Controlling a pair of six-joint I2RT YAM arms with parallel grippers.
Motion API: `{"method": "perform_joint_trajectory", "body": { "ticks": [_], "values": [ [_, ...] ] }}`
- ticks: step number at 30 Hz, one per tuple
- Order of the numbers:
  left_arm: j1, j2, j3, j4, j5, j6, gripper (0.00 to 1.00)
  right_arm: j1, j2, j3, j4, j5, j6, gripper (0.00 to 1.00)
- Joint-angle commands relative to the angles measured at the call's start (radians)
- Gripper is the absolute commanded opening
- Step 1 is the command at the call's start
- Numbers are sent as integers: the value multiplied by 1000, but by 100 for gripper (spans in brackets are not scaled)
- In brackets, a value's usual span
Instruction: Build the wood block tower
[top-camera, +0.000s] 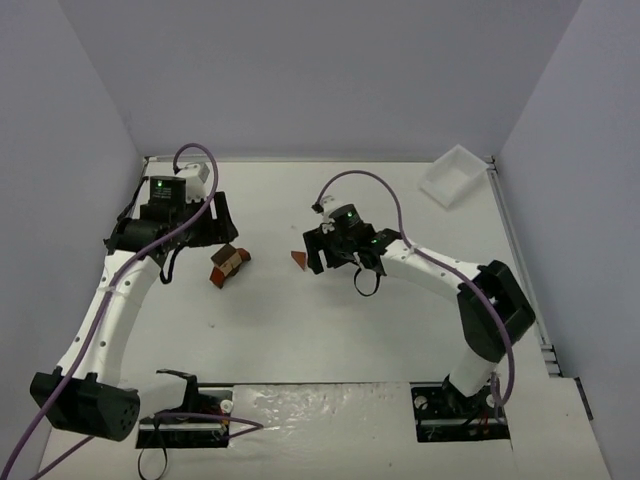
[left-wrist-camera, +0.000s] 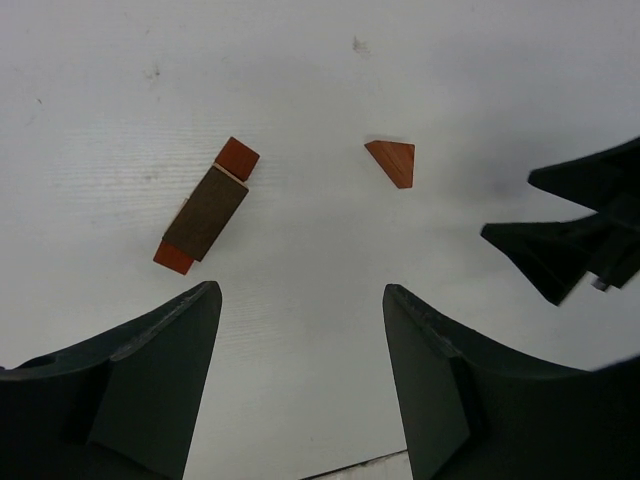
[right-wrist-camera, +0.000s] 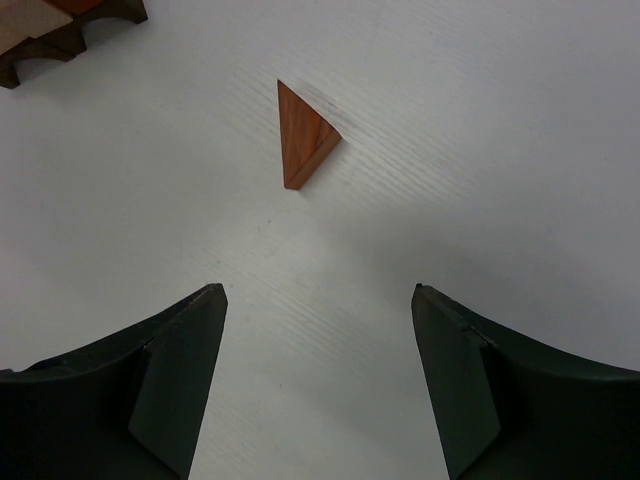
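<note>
A small tower (top-camera: 228, 265) of tan, red-brown and dark brown blocks stands left of the table's middle. In the left wrist view it shows as a dark brown block (left-wrist-camera: 206, 212) lying over red-brown ones. A loose red-brown wedge (top-camera: 297, 260) lies on the table to its right, also in the left wrist view (left-wrist-camera: 392, 162) and the right wrist view (right-wrist-camera: 302, 136). My left gripper (top-camera: 219, 222) is open and empty, just beyond the tower. My right gripper (top-camera: 313, 250) is open and empty, just right of the wedge. The tower's corner shows at the top left of the right wrist view (right-wrist-camera: 55, 30).
A white plastic tray (top-camera: 452, 174) sits at the back right corner of the table. The right gripper's fingers (left-wrist-camera: 570, 235) show at the right of the left wrist view. Grey walls close in the table on three sides.
</note>
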Motion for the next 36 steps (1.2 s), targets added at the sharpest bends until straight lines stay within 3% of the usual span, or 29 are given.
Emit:
{"method": "perform_joint_trajectory", "body": {
  "ticks": [1,11,16,21,26,32,36],
  "values": [
    [8,-51,-20,-14,40,-63,63,14,127,102,99,-1,-19,68],
    [10,-98,-56,-70,48,-27,64,63,369,252,129,45,-6,62],
    [11,-108,-69,-80,62,-21,64,74,432,279,142,100,3,52],
    [10,-102,-76,-87,90,-10,64,75,431,266,161,134,-10,28],
    [10,-78,-49,-99,132,14,64,81,363,204,175,131,-67,3],
    [9,-23,30,-103,284,10,65,124,113,91,192,80,-175,0],
    [5,28,105,-100,494,-31,65,194,-68,48,191,34,-239,0]
  ]
}}
